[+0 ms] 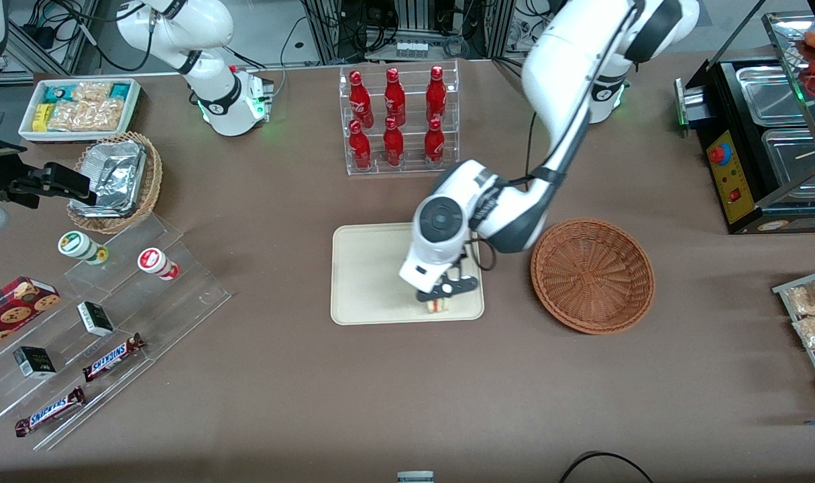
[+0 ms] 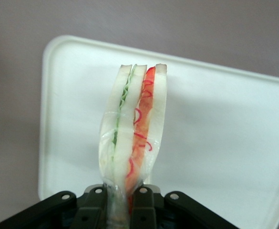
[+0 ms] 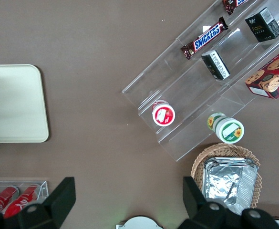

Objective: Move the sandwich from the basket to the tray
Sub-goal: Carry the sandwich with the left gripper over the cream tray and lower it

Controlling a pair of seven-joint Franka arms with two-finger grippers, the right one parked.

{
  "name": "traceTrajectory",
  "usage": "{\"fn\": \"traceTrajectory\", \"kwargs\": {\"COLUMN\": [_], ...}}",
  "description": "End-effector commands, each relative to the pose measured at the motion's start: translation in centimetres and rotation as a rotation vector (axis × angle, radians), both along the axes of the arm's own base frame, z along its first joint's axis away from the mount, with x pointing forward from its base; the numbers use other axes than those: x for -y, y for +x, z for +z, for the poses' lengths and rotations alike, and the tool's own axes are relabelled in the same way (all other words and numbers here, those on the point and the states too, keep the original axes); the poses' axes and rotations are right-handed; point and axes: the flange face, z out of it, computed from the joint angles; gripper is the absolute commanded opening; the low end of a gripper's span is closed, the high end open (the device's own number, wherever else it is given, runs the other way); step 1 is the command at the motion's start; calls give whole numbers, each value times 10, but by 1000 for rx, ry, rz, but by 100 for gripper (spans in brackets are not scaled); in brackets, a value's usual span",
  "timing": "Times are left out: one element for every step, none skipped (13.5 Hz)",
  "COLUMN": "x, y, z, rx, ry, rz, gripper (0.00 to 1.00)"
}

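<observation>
My left gripper (image 1: 439,300) over flat cream-beige rectangular tray (image 1: 367,282), fingers (image 2: 144,210) clamping triangular white-bread sandwich (image 2: 134,129); round reddish-brown wicker basket (image 1: 592,275) beside tray on brown counter (image 1: 407,389).

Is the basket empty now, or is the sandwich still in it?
Empty: the basket shows bare weave. The gripper holds the sandwich over the tray.

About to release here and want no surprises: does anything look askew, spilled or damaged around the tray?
Nothing stands out. The gripper is over the tray, near the edge closest to the front camera, its jaws shut on the sandwich, whose layers look intact. The basket beside the tray sits upright, with nothing in it.
</observation>
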Motion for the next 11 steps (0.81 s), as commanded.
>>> {"fn": "traceTrajectory", "kwargs": {"x": [31,37,43,46,50,55,56,57,58,58,58], "y": [-10,-15,-19,-22,-26,-32,-31,-29,-29,-29,-30], "z": [-7,-13,-19,-23,-26,-34,-40,-41,-40,-41,-42], "rx": [-3,-5,-6,-7,-9,-13,-6,6,7,8,6], "ry": [6,13,19,22,25,35,31,17,14,14,14], "rz": [17,22,15,11,10,11,21,22,24,24,22], "gripper": [0,0,0,0,0,0,0,0,9,84,100]}}
